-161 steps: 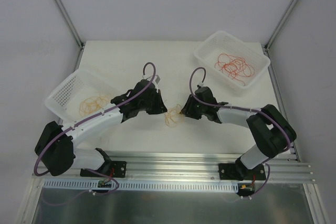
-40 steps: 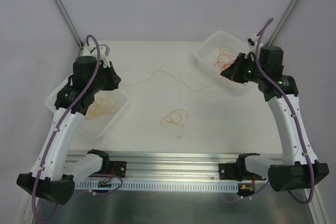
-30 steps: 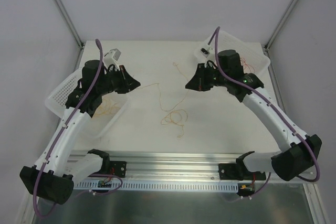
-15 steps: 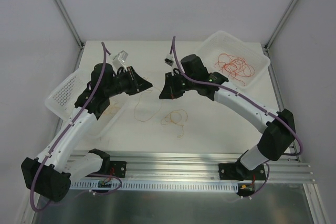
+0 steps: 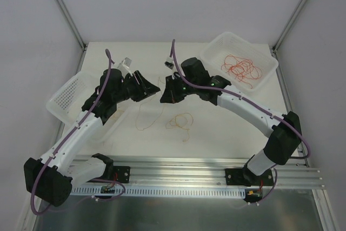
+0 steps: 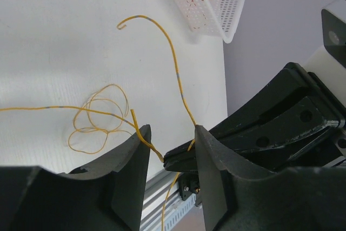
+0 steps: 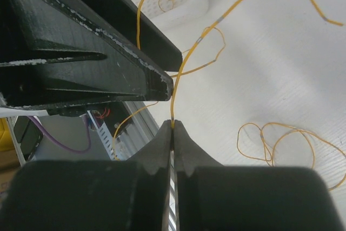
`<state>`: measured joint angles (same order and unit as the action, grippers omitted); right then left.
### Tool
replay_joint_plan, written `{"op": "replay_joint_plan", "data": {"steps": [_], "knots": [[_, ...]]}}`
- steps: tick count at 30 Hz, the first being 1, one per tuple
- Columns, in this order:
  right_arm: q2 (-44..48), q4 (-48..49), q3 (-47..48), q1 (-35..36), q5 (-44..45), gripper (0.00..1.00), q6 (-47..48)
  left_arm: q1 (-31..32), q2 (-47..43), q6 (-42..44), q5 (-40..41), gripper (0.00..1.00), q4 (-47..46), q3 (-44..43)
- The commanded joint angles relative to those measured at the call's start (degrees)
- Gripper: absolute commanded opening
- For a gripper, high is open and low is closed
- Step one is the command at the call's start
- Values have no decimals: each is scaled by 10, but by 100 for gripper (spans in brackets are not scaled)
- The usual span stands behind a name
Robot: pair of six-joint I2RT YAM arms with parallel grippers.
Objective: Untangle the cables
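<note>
left tool (image 6: 168,150): fingers part way open, a yellow strand (image 6: 146,136) crosses the gap, not pinched. right tool (image 7: 173,127): clamped tight on a yellow cable (image 7: 186,60), tips just beside the left tool, above mid desk (image 5: 216,128). small yellow coil (image 5: 180,121) lies on the desk nearby. red cables (image 5: 241,67) sit in the far right basket (image 5: 211,57).

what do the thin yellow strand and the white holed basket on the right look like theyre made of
The thin yellow-orange strand is probably plastic-coated wire, smooth and slightly glossy. It holds springy curves and shows short grey bands. The white perforated basket looks like moulded plastic with a semi-gloss finish and a regular grid of holes in its walls.
</note>
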<state>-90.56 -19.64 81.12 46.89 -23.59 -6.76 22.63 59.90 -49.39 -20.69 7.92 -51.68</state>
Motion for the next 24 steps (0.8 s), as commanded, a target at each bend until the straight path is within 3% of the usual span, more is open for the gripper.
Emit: {"op": "replay_joint_plan", "data": {"steps": [1,13,15,20,24], "knots": [[0,21,26,7,7,1,11,8,4,-28,22,39,-23,2],[-15,19,32,9,5,1,11,10,3,-61,12,40,-52,14],[-15,19,36,12,2,1,10,12,8,-63,13,33,-55,18],[-15,14,39,17,3,1,14,14,15,-65,18,0,-56,20],[-8,8,30,18,8,12,17,14,14,-51,28,0,-56,15]]}}
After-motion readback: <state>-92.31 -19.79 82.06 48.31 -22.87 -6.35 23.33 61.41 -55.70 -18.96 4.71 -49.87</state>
